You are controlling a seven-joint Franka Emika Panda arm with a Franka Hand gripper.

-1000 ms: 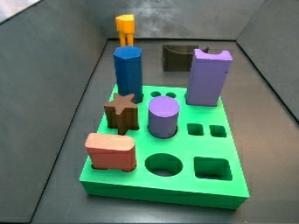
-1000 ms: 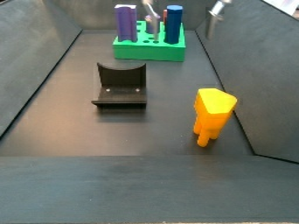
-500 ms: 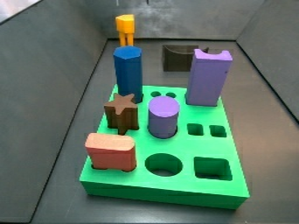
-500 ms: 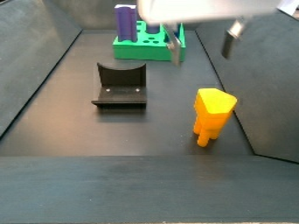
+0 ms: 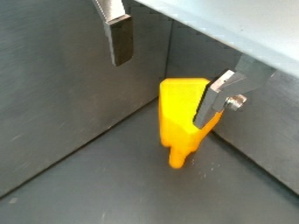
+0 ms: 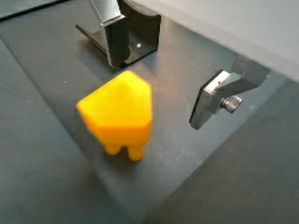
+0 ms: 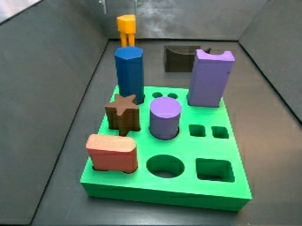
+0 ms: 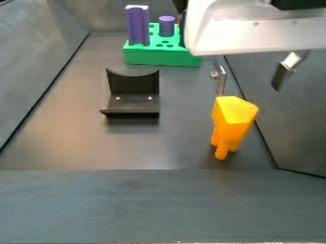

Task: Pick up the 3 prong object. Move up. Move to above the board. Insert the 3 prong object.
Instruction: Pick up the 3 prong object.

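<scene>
While the fixture (image 8: pixel 130 92) sits on the dark counter (image 8: pixel 114 143) to the left, the board (image 8: pixel 162 52) lies far behind it with the purple cylinder (image 8: pixel 135 21) standing in it. Further right, the 3 prong object (image 8: pixel 232 125) stands upright on its prongs near the wall. Above it hangs the end effector (image 8: pixel 250 76), released, its fingers (image 5: pixel 119 38) spread apart and still higher than the block.

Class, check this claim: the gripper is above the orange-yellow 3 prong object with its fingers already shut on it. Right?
Not quite. The gripper is over the 3 prong object, but both wrist views show its fingers open, standing apart, not yet either side of it.
</scene>
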